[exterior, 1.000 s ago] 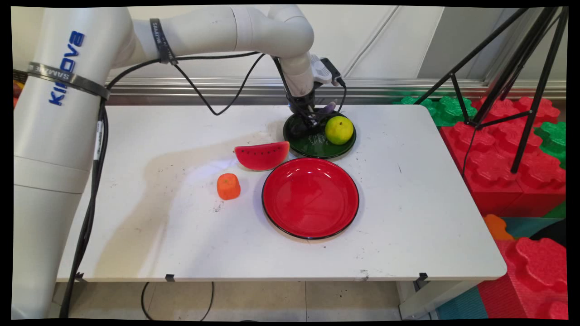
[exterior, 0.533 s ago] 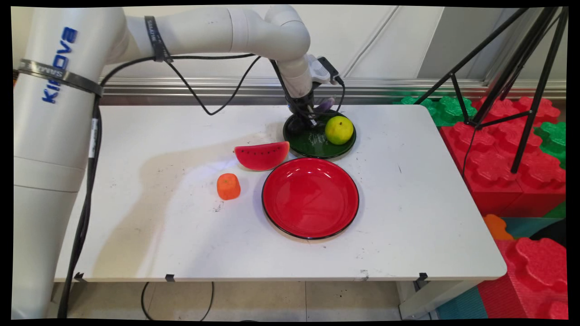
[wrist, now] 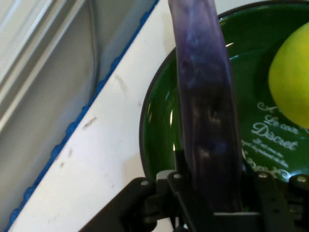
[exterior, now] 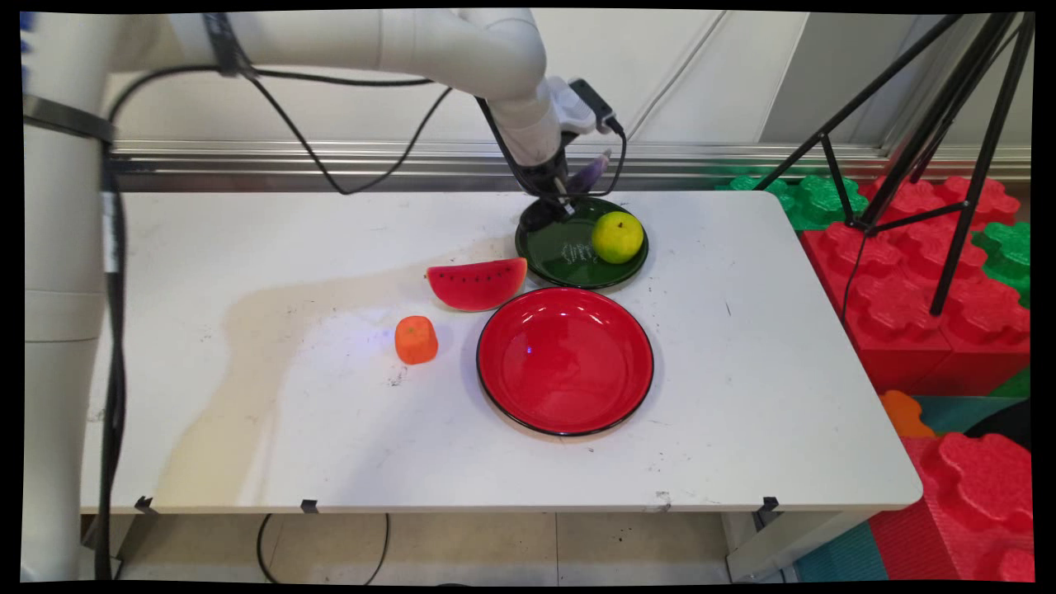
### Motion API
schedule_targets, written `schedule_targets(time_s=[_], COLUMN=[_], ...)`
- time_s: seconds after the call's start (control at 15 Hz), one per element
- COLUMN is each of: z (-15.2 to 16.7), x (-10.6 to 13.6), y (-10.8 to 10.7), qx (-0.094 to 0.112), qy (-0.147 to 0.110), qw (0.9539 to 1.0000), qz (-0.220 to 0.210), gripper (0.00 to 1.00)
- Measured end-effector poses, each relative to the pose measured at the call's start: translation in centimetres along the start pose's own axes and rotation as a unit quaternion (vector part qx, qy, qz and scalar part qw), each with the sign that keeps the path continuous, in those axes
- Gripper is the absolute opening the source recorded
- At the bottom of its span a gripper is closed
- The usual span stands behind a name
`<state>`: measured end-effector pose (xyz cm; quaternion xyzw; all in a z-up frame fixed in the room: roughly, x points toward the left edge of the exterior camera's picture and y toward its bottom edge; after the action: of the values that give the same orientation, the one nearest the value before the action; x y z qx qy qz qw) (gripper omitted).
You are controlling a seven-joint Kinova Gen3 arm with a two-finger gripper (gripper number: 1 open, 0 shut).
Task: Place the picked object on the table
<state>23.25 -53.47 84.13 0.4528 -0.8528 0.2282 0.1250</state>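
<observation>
My gripper (exterior: 563, 188) is shut on a long purple eggplant (exterior: 588, 174), held above the back-left rim of the green plate (exterior: 569, 256). In the hand view the eggplant (wrist: 205, 111) rises between the fingers and crosses the green plate (wrist: 161, 130) below. A yellow-green lemon (exterior: 617, 237) lies on the right side of that plate, and shows at the right edge as the lemon (wrist: 292, 82) in the hand view.
An empty red plate (exterior: 565, 360) sits in front of the green one. A watermelon slice (exterior: 477, 283) lies to its upper left and an orange piece (exterior: 416, 339) further left. Tripod legs (exterior: 949, 124) and foam blocks (exterior: 932, 272) stand to the table's right.
The gripper has risen from the green plate with the eggplant in it, moving slightly back. The lemon and the other things have stayed put.
</observation>
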Motion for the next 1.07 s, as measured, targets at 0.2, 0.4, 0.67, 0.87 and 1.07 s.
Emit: schedule_targets(time_s=[0.2,0.4,0.67,0.87,1.07], z=[-4.0,-8.1,-12.1,-14.0,-15.7], x=[-1.0,-2.9,-6.2,-8.4,-10.8], y=[0.4,0.1,-1.2,-2.1,-3.1], qx=[0.011,0.021,0.029,0.03,0.031], qy=[0.015,0.021,0.012,0.0,-0.016], qw=[0.9998,0.9995,0.9994,0.9989,0.9979], qz=[-0.004,-0.005,0.015,0.037,0.054], gripper=[0.0,0.0,0.0,0.0,0.0])
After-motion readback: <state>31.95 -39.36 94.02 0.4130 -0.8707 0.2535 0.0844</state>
